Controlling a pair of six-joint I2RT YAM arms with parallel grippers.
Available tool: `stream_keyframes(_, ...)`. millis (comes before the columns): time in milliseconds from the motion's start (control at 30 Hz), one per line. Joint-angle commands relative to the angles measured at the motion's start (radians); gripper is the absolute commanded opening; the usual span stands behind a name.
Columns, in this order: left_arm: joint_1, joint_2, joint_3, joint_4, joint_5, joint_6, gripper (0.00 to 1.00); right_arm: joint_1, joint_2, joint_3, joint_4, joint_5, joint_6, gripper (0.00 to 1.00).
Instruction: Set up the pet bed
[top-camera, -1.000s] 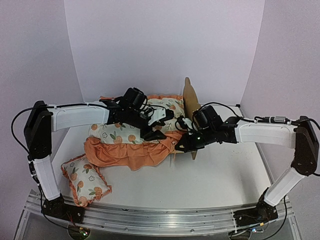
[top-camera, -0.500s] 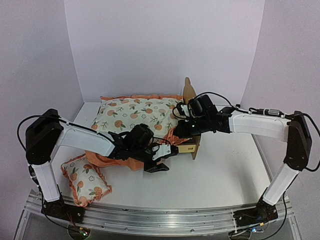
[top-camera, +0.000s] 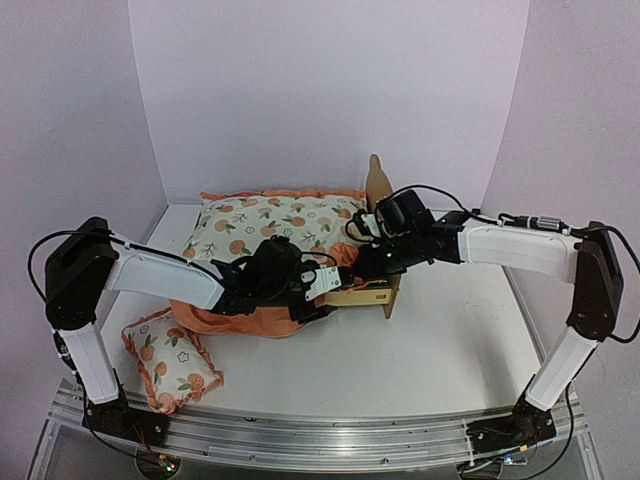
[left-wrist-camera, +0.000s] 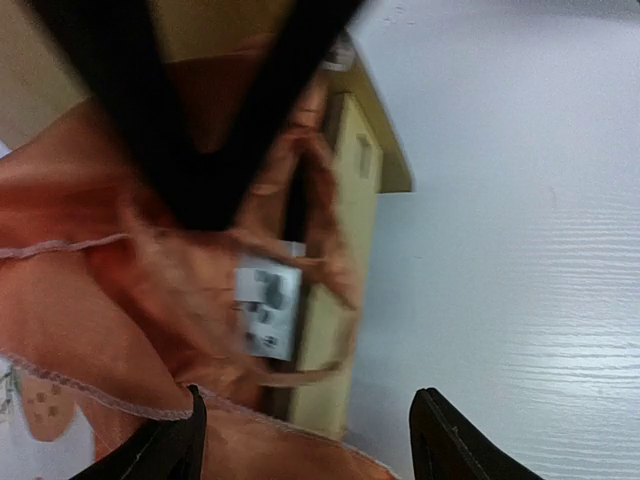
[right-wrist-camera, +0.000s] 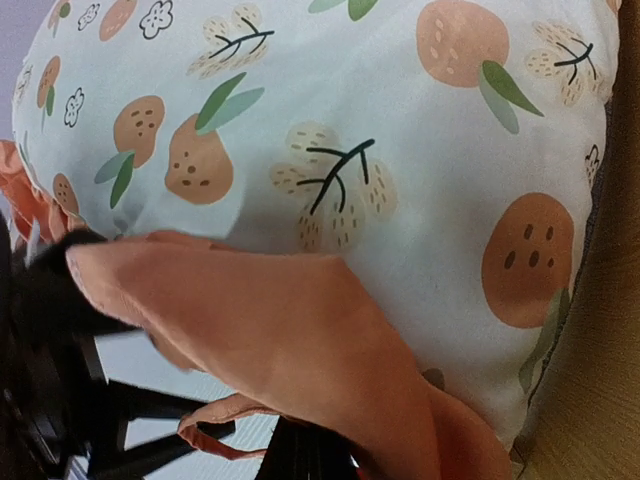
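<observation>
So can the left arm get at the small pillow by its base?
Probably yes. The small pillow lies uncovered on the table, right by that arm's base. The left gripper, jaws apart at the ruffle of the cushion, would need to fold back; that close in might be awkward.

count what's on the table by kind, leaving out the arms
bed frame: 1
mattress: 1
pillow: 1
total: 3
</observation>
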Motion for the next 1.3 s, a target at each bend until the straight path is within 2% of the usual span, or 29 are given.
stream_keyframes(0, 0.098, -0.001, 0.115, -0.065, -0.045, 0.029, 0.72, -0.007, -0.09, -0.008, -0.026, -0.03, -0.042, 0.0)
stream_keyframes(267, 0.116, 0.091, 0.229, -0.352, 0.171, 0.074, 0.64, -0.008, -0.14, -0.056, -0.063, -0.045, -0.05, 0.01)
stream_keyframes(633, 0.124, 0.199, 0.357, -0.558, 0.269, 0.099, 0.55, -0.008, -0.166, -0.086, -0.09, -0.085, -0.015, 0.03)
stream_keyframes(800, 0.14, 0.139, 0.374, -0.635, 0.442, 0.118, 0.62, -0.008, -0.15, -0.087, -0.089, -0.081, 0.004, 0.01)
stream_keyframes(1167, 0.154, 0.149, 0.476, -0.757, 0.575, 0.16, 0.67, -0.008, -0.102, -0.054, -0.089, -0.108, 0.023, 0.0)
stream_keyframes(1267, 0.154, 0.155, 0.474, -0.764, 0.559, 0.165, 0.69, -0.008, -0.09, -0.049, -0.09, -0.112, 0.031, 0.0)
